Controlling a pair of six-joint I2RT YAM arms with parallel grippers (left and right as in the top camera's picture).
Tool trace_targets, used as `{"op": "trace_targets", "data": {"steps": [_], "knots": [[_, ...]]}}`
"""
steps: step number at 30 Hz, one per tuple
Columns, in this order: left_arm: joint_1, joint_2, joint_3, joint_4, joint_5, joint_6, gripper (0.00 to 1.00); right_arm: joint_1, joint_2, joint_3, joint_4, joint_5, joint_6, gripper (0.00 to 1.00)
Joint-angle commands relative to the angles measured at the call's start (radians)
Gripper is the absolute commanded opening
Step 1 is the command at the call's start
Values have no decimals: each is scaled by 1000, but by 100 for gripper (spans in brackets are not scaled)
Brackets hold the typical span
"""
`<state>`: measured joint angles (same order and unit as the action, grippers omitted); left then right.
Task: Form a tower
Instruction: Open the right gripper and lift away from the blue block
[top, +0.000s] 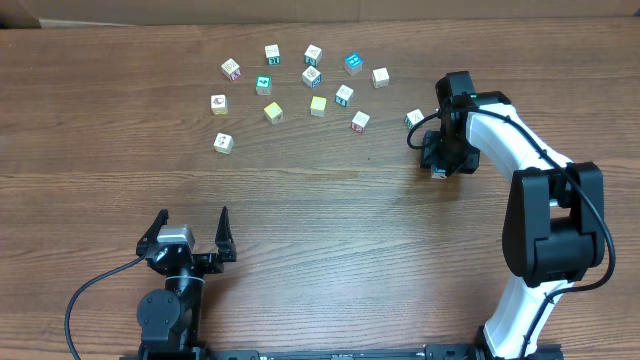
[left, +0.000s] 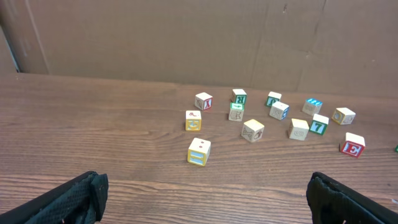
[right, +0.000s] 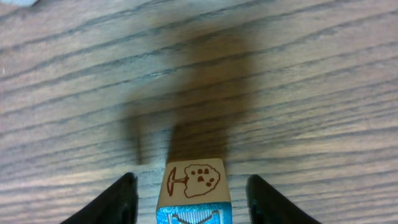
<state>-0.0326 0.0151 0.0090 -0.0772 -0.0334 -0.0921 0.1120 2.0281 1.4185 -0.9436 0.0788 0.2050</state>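
Note:
A single cube shows in the right wrist view, pale with a red tree drawing on top and a blue front face. My right gripper (right: 193, 190) is open, its black fingers (right: 115, 202) standing on both sides of that cube with a gap on each side. From overhead the right gripper (top: 443, 155) points down at the right side of the table, and only a sliver of the cube (top: 438, 173) peeks out beneath it. My left gripper (top: 193, 240) rests open near the front edge, holding nothing.
Several loose picture cubes (top: 312, 78) lie scattered across the back middle of the table, and one (top: 414, 118) lies just left of the right gripper. The left wrist view shows the same scatter (left: 252, 130), with a yellow-edged cube (left: 199, 152) nearest. A cardboard wall stands behind.

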Motion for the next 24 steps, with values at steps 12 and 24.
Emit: {"op": "trace_targets", "data": {"steps": [12, 24], "knots": [[-3, -10, -4, 3, 2, 29, 100, -1, -26, 535, -183, 3, 2, 49], [-3, -10, -4, 3, 2, 29, 100, 27, -3, 742, -49, -126, -40, 50]]}}
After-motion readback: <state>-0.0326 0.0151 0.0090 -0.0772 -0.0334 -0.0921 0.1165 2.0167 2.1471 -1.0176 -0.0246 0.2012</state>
